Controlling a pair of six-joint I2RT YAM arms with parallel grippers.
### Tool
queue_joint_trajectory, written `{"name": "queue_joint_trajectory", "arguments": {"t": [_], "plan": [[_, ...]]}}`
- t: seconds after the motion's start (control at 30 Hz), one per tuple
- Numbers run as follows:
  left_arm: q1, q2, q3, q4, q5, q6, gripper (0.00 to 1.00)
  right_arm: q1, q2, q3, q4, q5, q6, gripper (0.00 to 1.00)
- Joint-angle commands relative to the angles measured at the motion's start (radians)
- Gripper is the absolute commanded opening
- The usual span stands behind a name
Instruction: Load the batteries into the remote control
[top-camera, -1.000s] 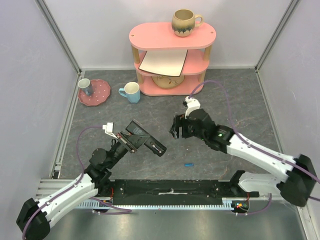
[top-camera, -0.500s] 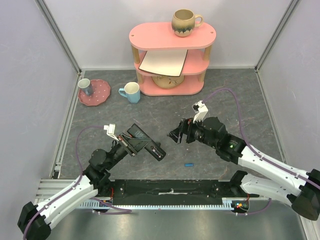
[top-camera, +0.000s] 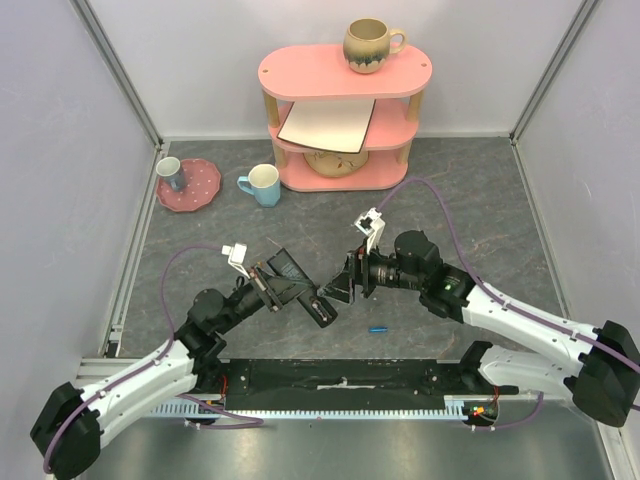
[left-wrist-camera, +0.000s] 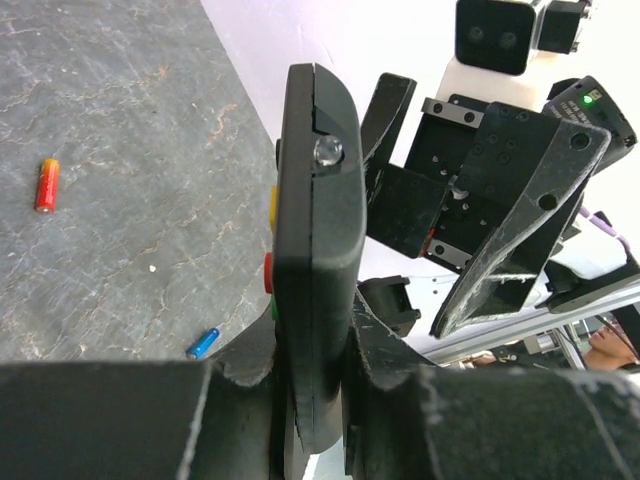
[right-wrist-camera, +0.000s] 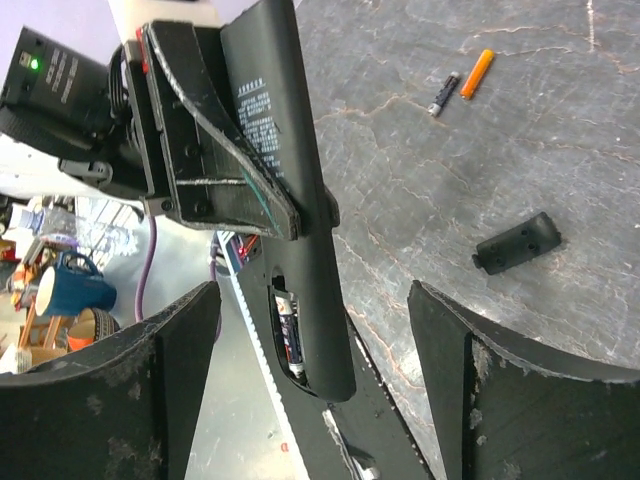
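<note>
Our left hand (top-camera: 283, 276) pinches the remote control (top-camera: 320, 308), held above the surface (top-camera: 470, 215); our right hand (top-camera: 345, 283), spread wide, sits just beside its free end. We see the blue battery (top-camera: 378, 328) lying on the surface below.

Right gripper (top-camera: 338, 288) closing on the held remote control (top-camera: 300, 290).
Over the last second the right gripper has swung back toward the robot's side and a little left, its wrist rolling over, so that its spread fingers now stand just beside the free end of the remote control. The left gripper (top-camera: 270, 284), clamped on the remote control, has carried it slightly right, narrowing the gap from its side.
</note>
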Motion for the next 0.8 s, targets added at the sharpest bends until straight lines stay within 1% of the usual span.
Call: {"name": "queue_joint_trajectory", "arguments": {"t": [0.0,0.2,0.5,0.77], "plan": [[0.001,0.009,0.054,0.104,0.029,-0.017,0.02,0.017,0.0,0.029,-0.013,-0.081,-0.072,0.83],[0.001,0.018,0.06,0.137,0.005,-0.028,0.02,0.048,0.017,0.025,-0.019,-0.077,-0.097,0.79],[0.001,0.044,0.08,0.164,0.012,-0.033,0.02,0.074,0.043,0.037,-0.008,-0.067,-0.098,0.71],[0.001,0.038,0.075,0.164,0.019,-0.033,0.02,0.074,0.013,0.017,0.032,-0.006,-0.065,0.65]]}}
